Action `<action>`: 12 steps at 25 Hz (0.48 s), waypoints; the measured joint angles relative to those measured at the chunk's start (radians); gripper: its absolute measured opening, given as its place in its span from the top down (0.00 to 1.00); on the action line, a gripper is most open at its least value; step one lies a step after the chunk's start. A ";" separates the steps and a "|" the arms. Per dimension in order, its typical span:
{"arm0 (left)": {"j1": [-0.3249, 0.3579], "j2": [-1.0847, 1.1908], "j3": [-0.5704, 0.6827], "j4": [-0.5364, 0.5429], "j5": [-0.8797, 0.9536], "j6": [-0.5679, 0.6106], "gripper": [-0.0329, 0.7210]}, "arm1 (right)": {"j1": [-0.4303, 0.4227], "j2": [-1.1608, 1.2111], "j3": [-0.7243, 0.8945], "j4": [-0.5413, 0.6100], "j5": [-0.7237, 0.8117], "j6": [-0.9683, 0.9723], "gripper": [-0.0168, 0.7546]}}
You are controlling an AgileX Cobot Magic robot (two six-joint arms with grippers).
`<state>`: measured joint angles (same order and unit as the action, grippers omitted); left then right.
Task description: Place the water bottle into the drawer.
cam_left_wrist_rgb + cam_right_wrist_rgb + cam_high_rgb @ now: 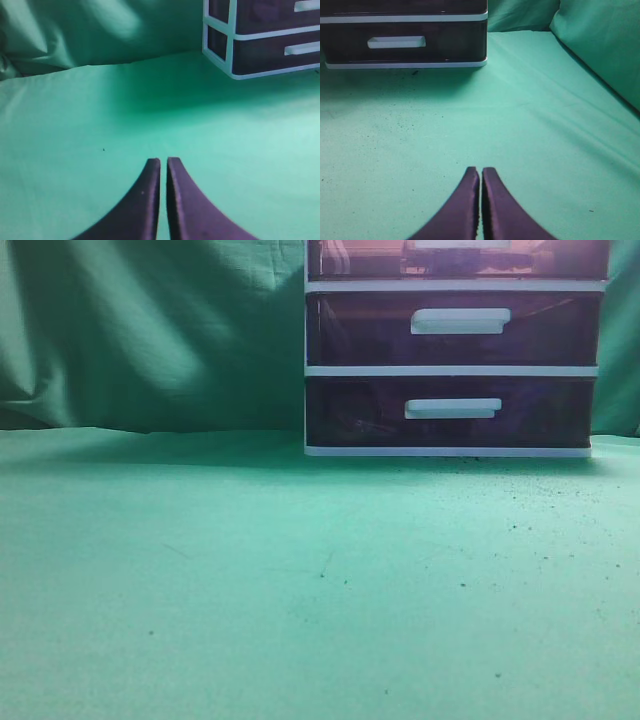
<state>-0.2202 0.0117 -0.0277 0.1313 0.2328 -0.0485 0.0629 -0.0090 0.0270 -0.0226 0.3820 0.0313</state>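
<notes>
Left gripper (163,161): fingers are being held pressed together, nothing between them, low over the green cloth (125,125).
Right gripper (480,170): likewise closed and empty.
Water bottle: not being shown in any view; its direction and long axis cannot be told.
Drawer (458,258): being seen shut, topmost in the white-framed unit (450,370), ahead and right.
Nearer arm: right, judged by the unit's closeness.

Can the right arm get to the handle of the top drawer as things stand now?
Probably yes: the green cloth between the right gripper and the drawer unit is bare. The top drawer sits closed, its handle cut off by the frame.
</notes>
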 joint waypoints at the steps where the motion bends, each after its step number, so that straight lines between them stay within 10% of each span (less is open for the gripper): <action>1: 0.000 -0.013 0.022 -0.010 -0.005 0.000 0.96 | 0.000 0.000 0.000 0.000 0.000 0.000 0.98; 12: 0.105 -0.020 0.051 -0.093 0.104 0.004 0.96 | 0.000 0.000 0.000 0.000 0.002 0.000 0.98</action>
<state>-0.1149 -0.0086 0.0232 0.0386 0.3367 -0.0444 0.0629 -0.0090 0.0270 -0.0226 0.3845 0.0313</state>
